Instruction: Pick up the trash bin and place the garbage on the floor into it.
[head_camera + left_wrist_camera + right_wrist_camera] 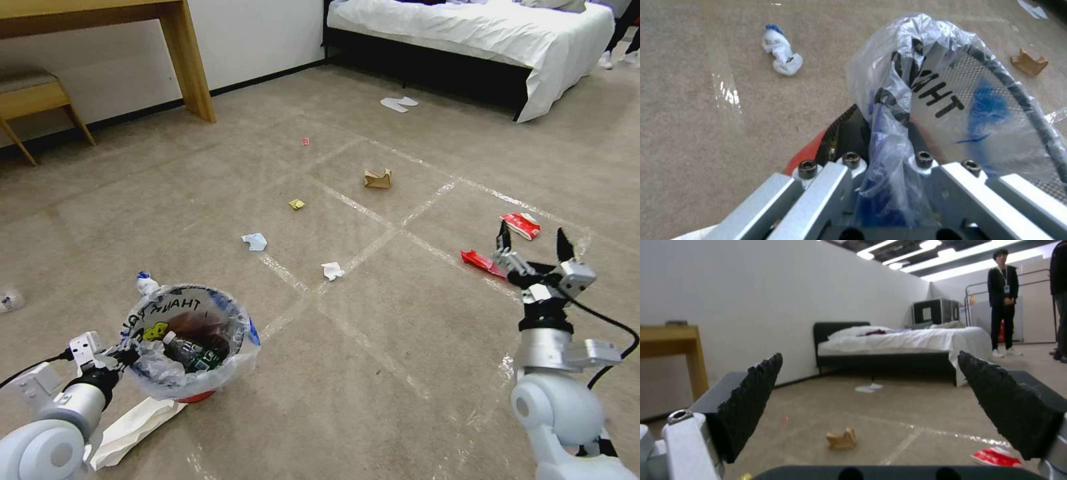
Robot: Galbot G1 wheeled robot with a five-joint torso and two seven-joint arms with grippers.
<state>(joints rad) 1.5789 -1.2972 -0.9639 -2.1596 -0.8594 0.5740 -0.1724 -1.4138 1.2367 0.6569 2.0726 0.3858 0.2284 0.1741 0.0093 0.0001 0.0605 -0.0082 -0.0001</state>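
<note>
Gripping the bag-lined rim of the trash bin (190,347), the left gripper (119,353) sits at seven o'clock in the head view, its jaws pinching bunched plastic and the rim's edge. A green-labelled bottle (190,350) already lies inside the bin. The bin's red base appears at or barely above the floor (373,373); whether it is lifted cannot be told. Folded white paper (133,423) lies just beside it, under the left arm.

At four o'clock the right gripper (533,245) hangs above the carpet with jaws spread wide and nothing between them. Two red wrappers lie just beyond it: one flat (481,262) near its left jaw, one crumpled (521,225) slightly farther.

Toward centre lie a white tissue (331,270) and a bluish one (255,241), then a yellow scrap (297,204), then a brown paper bag (377,179) near twelve o'clock.

The nearest wrapper seems the sensible target: descend straight, close low against the carpet, and keep the bin upright so the bag does not slip.

Open carpet surrounds everything; a wooden table leg (190,67) stands far at eleven, the bed (480,40) at one.
</note>
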